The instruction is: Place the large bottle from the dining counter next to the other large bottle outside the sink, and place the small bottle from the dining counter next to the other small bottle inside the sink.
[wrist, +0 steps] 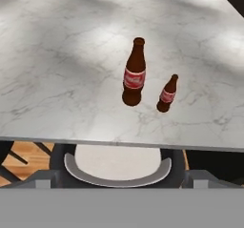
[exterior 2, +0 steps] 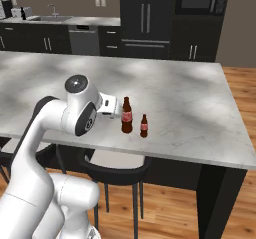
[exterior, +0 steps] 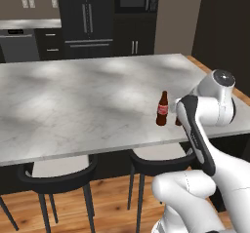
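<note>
Both bottles standing upright on counter (exterior 2: 190, 103), near its front edge.
Large bottle (wrist: 134, 72) and small bottle (wrist: 167, 94) sitting just beside each other, not touching, above a stool (wrist: 117, 167). Fingers spread wide, gripping nothing, hanging short of the counter edge and pointing at the pair.

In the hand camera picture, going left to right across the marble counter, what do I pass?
Tall dark-brown cola bottle with a red label → tiny brown cola bottle with a red label, both upright on the pale marble dining counter, standing apart.
</note>
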